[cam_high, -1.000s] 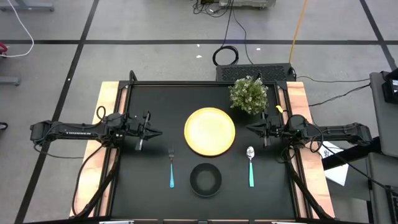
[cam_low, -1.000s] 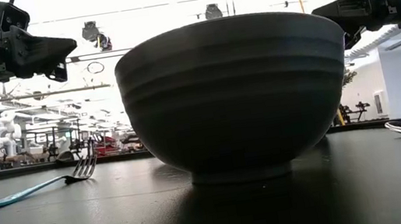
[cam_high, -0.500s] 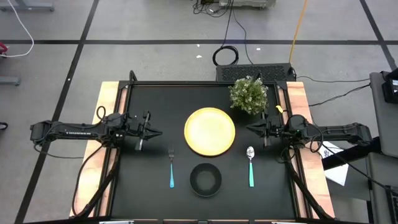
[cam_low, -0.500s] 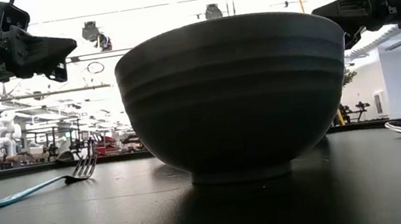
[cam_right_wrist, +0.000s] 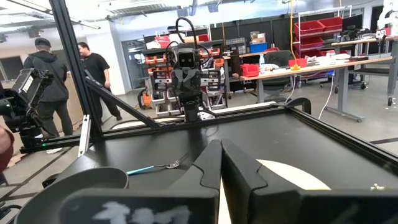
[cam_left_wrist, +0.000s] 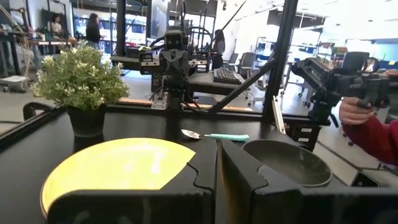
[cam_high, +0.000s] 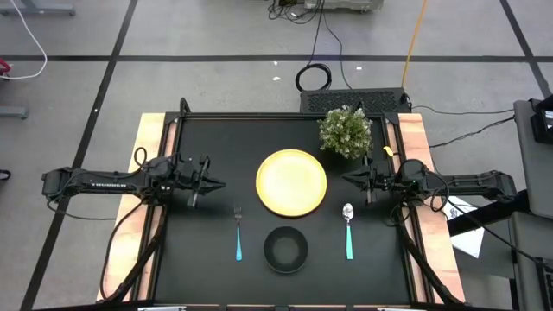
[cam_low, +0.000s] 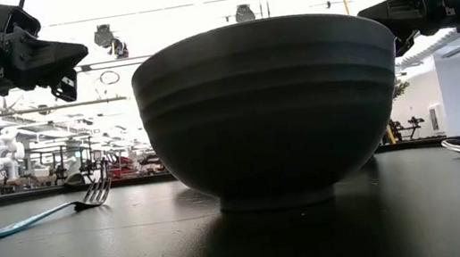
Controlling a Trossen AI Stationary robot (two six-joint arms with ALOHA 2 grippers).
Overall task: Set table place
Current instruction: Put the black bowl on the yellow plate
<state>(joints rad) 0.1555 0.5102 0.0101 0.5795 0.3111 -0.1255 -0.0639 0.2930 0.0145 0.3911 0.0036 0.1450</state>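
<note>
The yellow plate [cam_high: 291, 182] lies flat at the middle of the black table [cam_high: 216, 138]. The black bowl [cam_high: 285, 249] stands on its foot nearer the front edge and fills the low view [cam_low: 270, 105]. The teal-handled fork [cam_high: 238, 233] lies left of the bowl, and the teal-handled spoon [cam_high: 348, 229] lies right of it. My left gripper [cam_high: 218, 183] hovers left of the plate, shut and empty, pointing toward it. My right gripper [cam_high: 347, 179] hovers right of the plate, shut and empty. Each wrist view shows its own fingers closed together, the left [cam_left_wrist: 219, 180] and the right [cam_right_wrist: 221, 174].
A bushy green potted plant [cam_high: 346, 131] stands at the far right of the table, behind the plate. Light wooden strips [cam_high: 149, 173] run along the left and right sides. A person's red-sleeved hand [cam_left_wrist: 367, 118] holds a device beyond the table's edge. People stand in the room [cam_right_wrist: 93, 68].
My left gripper has turned a little about its own axis and stays left of the plate. Nothing else has moved.
</note>
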